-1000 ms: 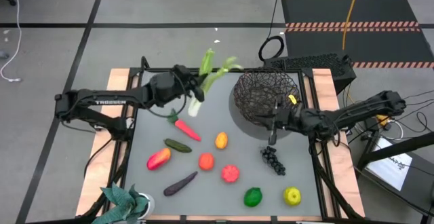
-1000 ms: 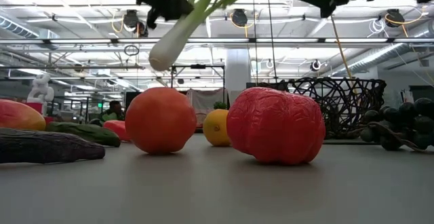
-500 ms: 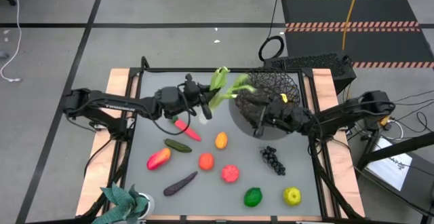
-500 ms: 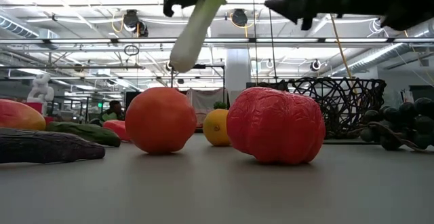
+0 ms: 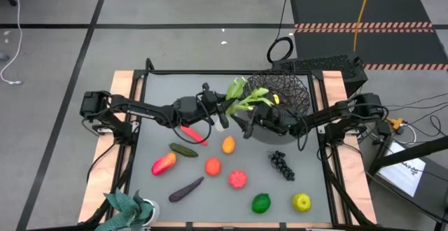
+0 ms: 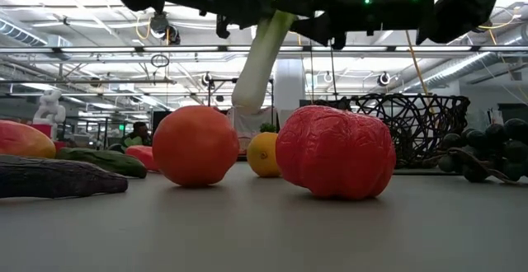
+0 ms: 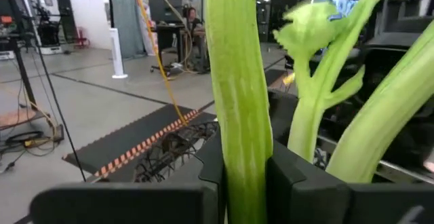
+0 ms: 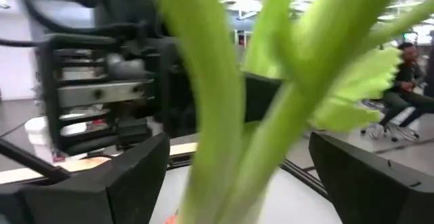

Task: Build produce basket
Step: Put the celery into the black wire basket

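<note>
Two grippers meeting mid-air just beside the basket [image 5: 280, 91]: left gripper [image 5: 213, 112] clamping the leek [image 5: 238, 101] by its stalk, long axis upright, white end hanging; right gripper [image 5: 250, 124] spreading its fingers [image 8: 135, 176] wide around the green stalks, nearer the basket.

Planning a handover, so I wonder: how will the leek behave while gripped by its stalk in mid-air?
The leek looks stiff: it stays straight though the left gripper pinches only its stalk. Being long, it may pivot between the fingers. Its thin leaves fork apart, so they probably flex if the right gripper, open around them, closes.
</note>
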Available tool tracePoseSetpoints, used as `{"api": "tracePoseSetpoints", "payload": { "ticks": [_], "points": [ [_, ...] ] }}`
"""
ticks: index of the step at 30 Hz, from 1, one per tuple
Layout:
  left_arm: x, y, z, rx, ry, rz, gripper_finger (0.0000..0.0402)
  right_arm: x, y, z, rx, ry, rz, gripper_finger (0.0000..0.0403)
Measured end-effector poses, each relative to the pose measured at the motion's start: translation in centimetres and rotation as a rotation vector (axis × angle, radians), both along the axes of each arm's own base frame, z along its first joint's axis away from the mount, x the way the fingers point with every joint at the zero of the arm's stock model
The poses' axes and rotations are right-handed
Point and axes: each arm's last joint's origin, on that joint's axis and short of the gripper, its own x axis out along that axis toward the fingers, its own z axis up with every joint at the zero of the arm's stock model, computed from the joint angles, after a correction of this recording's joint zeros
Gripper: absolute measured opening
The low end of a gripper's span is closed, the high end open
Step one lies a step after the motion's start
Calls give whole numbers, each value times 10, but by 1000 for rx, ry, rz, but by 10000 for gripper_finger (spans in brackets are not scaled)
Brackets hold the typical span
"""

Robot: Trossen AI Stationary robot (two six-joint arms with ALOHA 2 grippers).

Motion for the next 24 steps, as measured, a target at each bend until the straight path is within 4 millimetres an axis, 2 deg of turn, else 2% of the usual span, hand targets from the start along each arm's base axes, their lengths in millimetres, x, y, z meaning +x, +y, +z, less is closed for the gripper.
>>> {"api": "tracePoseSetpoints", "payload": {
  "ticks": [4,9,14,18,24],
  "points": [
    [0,-3,0,10,8,-7,56,0,-4,0,12,0,-6,321],
    [0,-4,0,2,7,-16,78,0,-3,0,7,-4,-1,257],
    [1,-12,-1,7,14,-48,155,0,-2,0,-5,0,14,171],
    [-4,-21,10,14,-12,-98,224,0,-3,0,-23,6,12,104],
    [-24,-32,32,56,25,-128,283,-3,-2,6,-30,-4,17,31]
  ]
}}
